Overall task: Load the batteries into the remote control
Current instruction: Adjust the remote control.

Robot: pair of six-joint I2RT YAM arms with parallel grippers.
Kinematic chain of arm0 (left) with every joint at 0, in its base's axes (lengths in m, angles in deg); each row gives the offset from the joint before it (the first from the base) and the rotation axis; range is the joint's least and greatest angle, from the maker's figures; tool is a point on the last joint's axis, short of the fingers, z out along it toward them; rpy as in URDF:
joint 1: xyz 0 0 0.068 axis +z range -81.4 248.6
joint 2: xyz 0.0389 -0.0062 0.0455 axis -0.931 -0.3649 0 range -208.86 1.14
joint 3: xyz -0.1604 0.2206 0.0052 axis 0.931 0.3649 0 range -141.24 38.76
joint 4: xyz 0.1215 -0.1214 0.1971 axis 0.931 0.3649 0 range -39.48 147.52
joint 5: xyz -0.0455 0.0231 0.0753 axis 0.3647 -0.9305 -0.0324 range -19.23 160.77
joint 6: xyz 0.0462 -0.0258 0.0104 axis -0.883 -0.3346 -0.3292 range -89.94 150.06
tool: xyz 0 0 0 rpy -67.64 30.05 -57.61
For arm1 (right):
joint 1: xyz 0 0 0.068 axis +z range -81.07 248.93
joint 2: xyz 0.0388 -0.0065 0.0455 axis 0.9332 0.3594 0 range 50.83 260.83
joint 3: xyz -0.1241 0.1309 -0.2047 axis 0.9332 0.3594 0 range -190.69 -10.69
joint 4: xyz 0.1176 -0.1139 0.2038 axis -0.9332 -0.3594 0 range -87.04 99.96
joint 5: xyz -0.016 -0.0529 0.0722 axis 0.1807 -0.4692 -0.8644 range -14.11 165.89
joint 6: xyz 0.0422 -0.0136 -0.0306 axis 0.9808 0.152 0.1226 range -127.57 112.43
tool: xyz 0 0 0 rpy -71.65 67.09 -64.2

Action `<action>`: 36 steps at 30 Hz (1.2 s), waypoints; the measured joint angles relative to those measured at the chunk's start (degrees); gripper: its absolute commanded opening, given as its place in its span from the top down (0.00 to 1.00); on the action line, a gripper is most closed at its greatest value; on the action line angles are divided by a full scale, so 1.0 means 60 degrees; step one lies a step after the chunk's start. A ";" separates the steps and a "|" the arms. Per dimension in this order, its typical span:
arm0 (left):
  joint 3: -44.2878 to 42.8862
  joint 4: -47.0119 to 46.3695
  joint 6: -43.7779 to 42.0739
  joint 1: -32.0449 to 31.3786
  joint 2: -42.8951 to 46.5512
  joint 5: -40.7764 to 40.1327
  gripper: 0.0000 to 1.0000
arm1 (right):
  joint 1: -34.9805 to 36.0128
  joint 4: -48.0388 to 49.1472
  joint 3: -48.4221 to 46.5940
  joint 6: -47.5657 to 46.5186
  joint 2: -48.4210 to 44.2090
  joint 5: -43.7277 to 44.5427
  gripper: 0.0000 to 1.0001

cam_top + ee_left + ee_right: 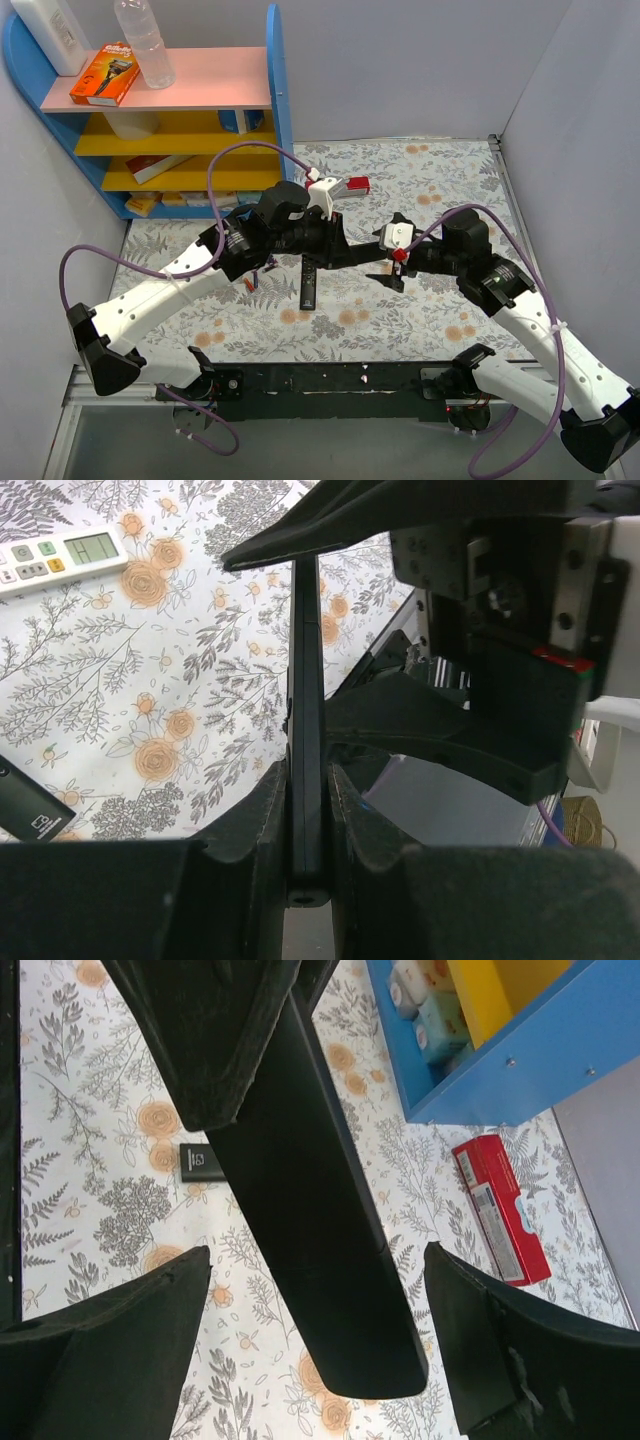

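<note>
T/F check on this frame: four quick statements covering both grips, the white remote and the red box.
1. The left end effector is shut on the remote control. True.
2. The right end effector is clamped on the remote control. False: it is open, with its fingers standing off either side of the remote's free end.
3. The white remote lies on the table. True.
4. The red box is stacked on the white remote. False: it lies on the table beside the blue shelf unit.
</note>
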 measured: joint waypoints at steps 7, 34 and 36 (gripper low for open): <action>-0.0240 0.0244 0.0051 0.0000 -0.0069 0.0259 1.00 | 0.0146 -0.0441 0.0004 -0.0346 0.0044 0.0368 0.39; 0.2430 -0.2998 0.1851 0.0091 0.2237 -0.2433 0.02 | 0.0321 0.2087 0.1475 0.4696 -0.0798 0.1738 0.99; 0.2805 -0.3690 0.2076 0.0076 0.2211 -0.2594 0.02 | 0.0331 0.2259 0.1475 0.5147 -0.0761 0.1865 0.99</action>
